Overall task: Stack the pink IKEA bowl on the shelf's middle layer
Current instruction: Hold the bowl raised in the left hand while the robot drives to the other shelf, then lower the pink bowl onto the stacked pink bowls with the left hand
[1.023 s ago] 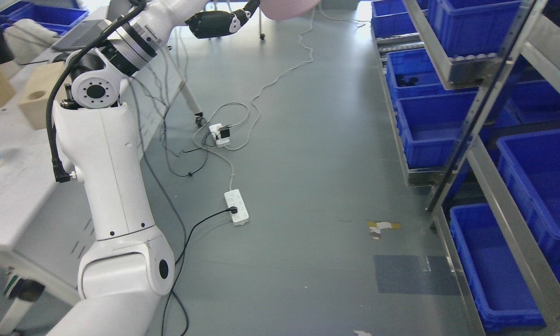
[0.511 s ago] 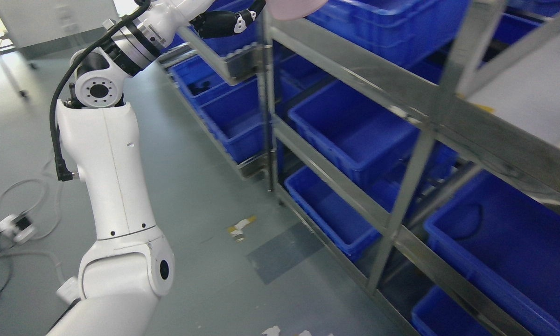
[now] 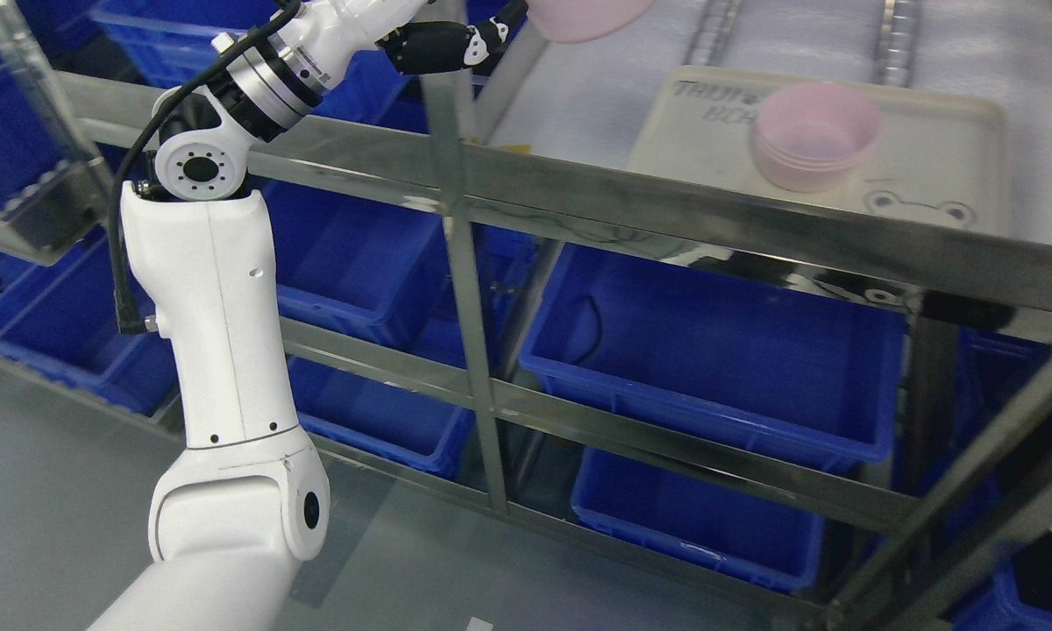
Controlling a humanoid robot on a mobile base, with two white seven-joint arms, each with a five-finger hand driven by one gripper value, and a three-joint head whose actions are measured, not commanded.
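Left hand (image 3: 456, 44): raised at the far top edge, fingers closed on the rim of 1 pink bowl (image 3: 587, 16), held in the air left of the tray (image 3: 938, 149). Stack of pink bowls (image 3: 815, 136): upright on the tray, on the metal shelf (image 3: 666, 210). Blue bins (image 3: 710, 350): on the lower levels.

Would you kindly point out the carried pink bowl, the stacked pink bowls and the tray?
carried pink bowl (image 3: 589, 17), head view, underside.
stacked pink bowls (image 3: 817, 140), head view, top bowl's inside.
tray (image 3: 938, 166), head view, bare surface.
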